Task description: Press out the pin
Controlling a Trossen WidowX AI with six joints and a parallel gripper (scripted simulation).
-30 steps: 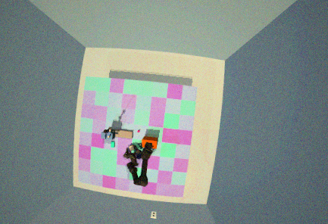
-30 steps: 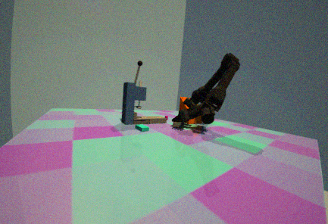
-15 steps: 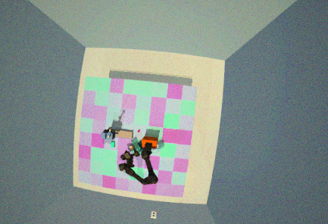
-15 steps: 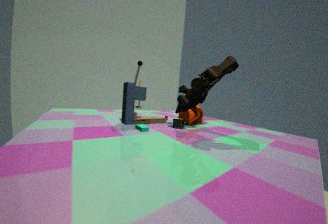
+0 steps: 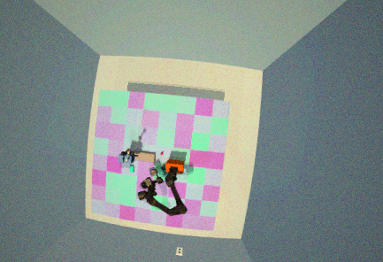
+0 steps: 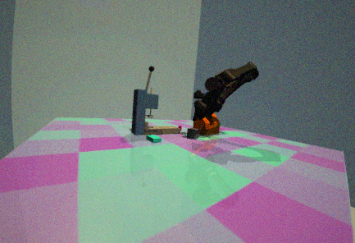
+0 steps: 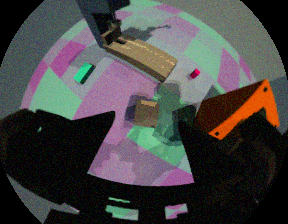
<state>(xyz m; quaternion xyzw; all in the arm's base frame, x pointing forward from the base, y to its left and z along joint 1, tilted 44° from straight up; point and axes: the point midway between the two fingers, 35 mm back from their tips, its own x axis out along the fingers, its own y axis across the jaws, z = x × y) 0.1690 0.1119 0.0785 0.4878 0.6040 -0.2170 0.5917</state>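
from the top, the press (image 5: 126, 157) (image 6: 138, 112) (image 7: 102, 22) stands nearest the worktop's (image 5: 168, 138) (image 6: 119, 176) (image 7: 102, 90) left edge, its tan bed (image 5: 145, 157) (image 6: 162, 130) (image 7: 140, 56) reaching toward the right edge. the block (image 5: 154, 172) (image 6: 193, 133) (image 7: 146, 113) sits off the bed, on its bottom-edge side.

in the exterior view, the press is toward the far edge, lever (image 6: 148, 80) raised; the block rests on the worktop, right of the bed, below the tool (image 5: 149, 186) (image 6: 198, 106) (image 7: 147, 119).

in the wrist view, the tool is wide open and holding nothing; the block shows between its fingertips, farther down. a green piece (image 5: 132, 168) (image 6: 153, 139) (image 7: 84, 73) lies toward the left edge.
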